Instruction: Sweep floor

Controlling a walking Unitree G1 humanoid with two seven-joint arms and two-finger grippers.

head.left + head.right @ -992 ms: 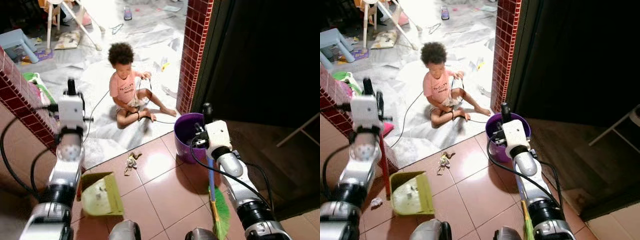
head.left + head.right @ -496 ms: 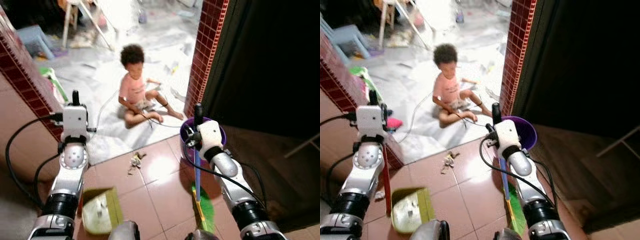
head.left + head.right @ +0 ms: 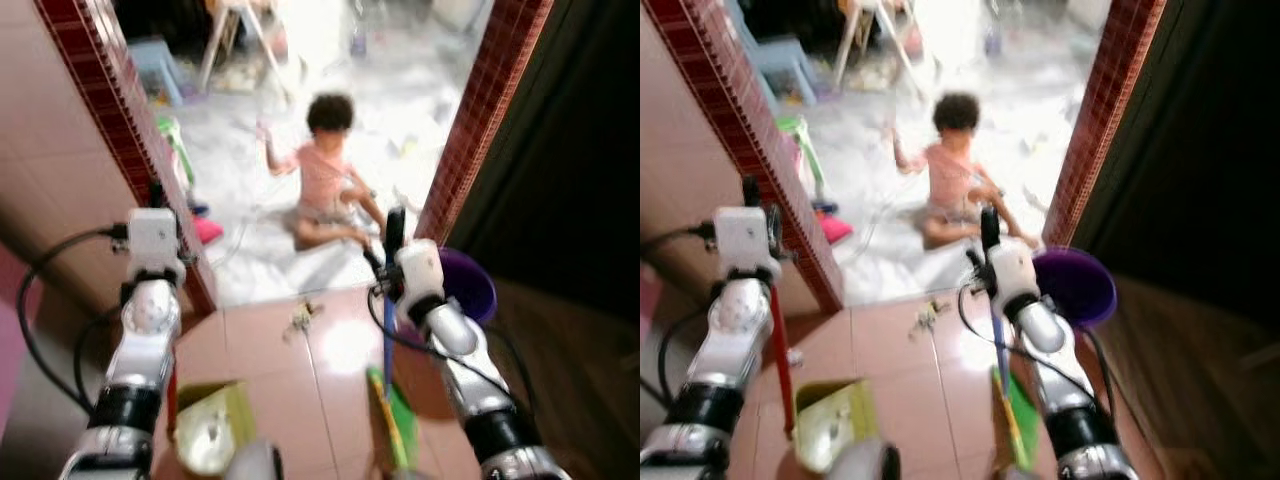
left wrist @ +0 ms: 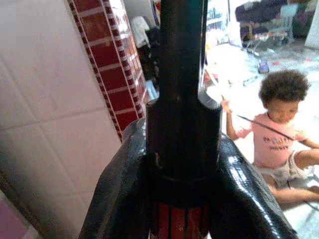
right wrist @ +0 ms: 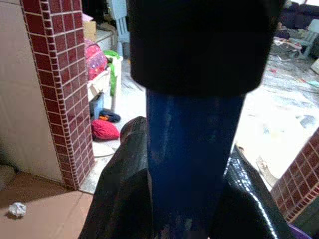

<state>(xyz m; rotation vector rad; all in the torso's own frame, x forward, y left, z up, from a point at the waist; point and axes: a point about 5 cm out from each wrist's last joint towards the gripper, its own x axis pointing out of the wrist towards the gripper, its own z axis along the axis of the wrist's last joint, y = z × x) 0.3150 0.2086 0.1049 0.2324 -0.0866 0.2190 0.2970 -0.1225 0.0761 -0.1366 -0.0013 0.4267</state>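
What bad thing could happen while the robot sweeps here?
A child sits on the floor just past the doorway, right ahead, so the broom in the right gripper might swing close. The cord by the child could snag. The purple bucket beside the right arm could get knocked over.

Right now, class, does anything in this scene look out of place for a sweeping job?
Yes. A child sits on the littered white floor just past the doorway, holding a cable, right ahead of the broom. A scrap of debris lies unswept on the tiles.
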